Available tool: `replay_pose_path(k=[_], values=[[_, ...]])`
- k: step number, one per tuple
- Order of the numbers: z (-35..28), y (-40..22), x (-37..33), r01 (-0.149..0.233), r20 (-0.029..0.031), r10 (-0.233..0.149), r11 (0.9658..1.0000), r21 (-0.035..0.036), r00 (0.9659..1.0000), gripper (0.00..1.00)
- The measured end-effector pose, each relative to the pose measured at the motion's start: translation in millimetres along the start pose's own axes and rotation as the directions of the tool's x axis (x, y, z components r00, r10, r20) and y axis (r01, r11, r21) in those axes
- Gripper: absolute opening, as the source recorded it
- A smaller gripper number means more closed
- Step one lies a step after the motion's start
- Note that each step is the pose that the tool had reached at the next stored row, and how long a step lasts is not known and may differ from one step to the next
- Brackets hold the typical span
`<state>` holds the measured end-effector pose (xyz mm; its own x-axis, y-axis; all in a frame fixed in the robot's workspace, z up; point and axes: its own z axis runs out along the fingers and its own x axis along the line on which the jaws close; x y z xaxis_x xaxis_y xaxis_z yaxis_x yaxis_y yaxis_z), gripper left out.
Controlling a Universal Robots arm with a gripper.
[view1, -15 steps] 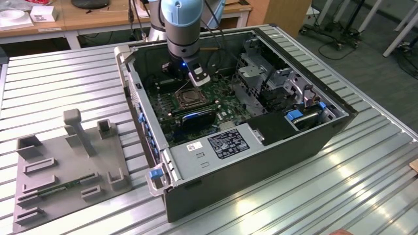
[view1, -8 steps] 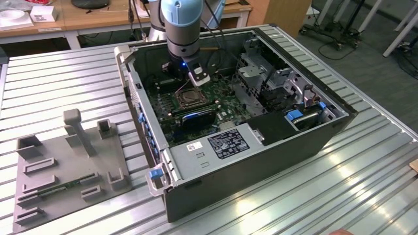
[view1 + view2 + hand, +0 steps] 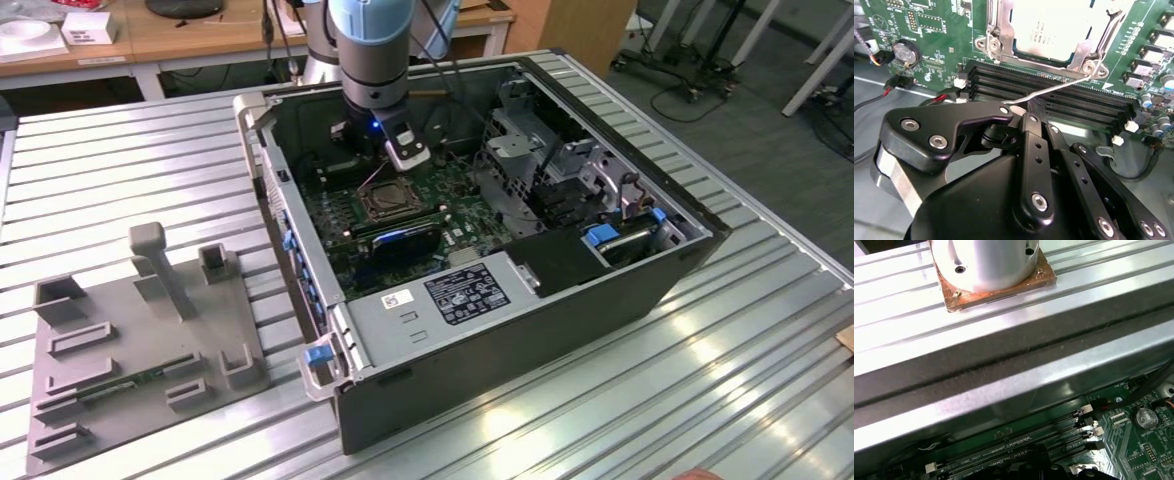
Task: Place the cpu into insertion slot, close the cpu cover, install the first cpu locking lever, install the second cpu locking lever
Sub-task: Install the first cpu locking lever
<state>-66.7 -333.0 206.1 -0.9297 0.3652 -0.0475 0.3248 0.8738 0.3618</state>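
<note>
Exterior view's left: grey fixture tray (image 3: 134, 340) on the slatted worktop (image 3: 747, 380), well apart from the work. Not in play.

Middle: open computer case (image 3: 534, 330) with the arm (image 3: 367, 50) reaching down into it. The gripper (image 3: 407, 155) hangs just beside the insertion slot (image 3: 387, 197) on the green board (image 3: 939, 25).

Second wrist view: the cpu (image 3: 1049, 25) is seated in the slot and the cpu cover (image 3: 1080, 50) is down over it, so those two steps look done. One locking lever (image 3: 1054, 88) angles out from the cover's corner across the memory slots (image 3: 1079, 100), not yet latched. Can't tell if it's the first or second lever.

The fingers (image 3: 969, 122) look clenched tip to tip, and the lever's free end lies right at the tips. Can't tell whether the wire is pinched between them or just bearing on them.

Risks from here:
- The lever is a thin sprung wire on a small contact patch. If the push goes off-axis it could slip off the tips and spring up, leaving the cover unclamped.
- The tips are close over the memory slots, so too deep a push could hit the slots or their white latches.
- Side load could bend the wire or make it miss its hook.
- Loose red and black cables (image 3: 889, 90) near the coin cell (image 3: 905, 52) could snag on the finger linkage.

Exterior view's right: drive bays, clear of the arm.
</note>
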Motion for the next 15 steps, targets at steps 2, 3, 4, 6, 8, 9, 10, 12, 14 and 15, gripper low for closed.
replay_pose_path(k=[2, 3, 4, 6, 8, 9, 10, 12, 14, 15], values=[[-2.4, 0.9, -0.1, 0.0, -0.0001, 0.0, 1.0, -0.0004, 1.0, 0.11], [-3.0, 1.2, -0.2, 0.0, -0.0002, 0.0, 1.0, -0.0005, 1.0, 0.11], [-3.5, 1.4, -0.2, 0.0, -0.0002, 0.0, 1.0, -0.0006, 1.0, 0.11], [-4.7, 1.8, -0.3, 0.0, -0.0003, 0.0, 1.0, -0.0008, 1.0, 0.11], [-5.3, 2.1, -0.3, 0.0, -0.0002, 0.0, 1.0, -0.0009, 1.0, 0.11], [-5.8, 2.3, -0.3, 0.0, -0.0003, 0.0, 1.0, -0.0008, 1.0, 0.11], [-6.2, 2.5, -0.3, 0.0, -0.0003, 0.0, 1.0, -0.0008, 1.0, 0.11], [-7.1, 2.9, -0.4, 0.0, -0.0003, 0.0, 1.0, -0.0008, 1.0, 0.11], [-8.2, 3.4, -0.4, 0.0, -0.0002, 0.0, 1.0, -0.0008, 1.0, 0.11], [-8.3, 3.5, -0.4, 0.0, -0.0002, 0.0, 1.0, -0.0011, 1.0, 0.11]])
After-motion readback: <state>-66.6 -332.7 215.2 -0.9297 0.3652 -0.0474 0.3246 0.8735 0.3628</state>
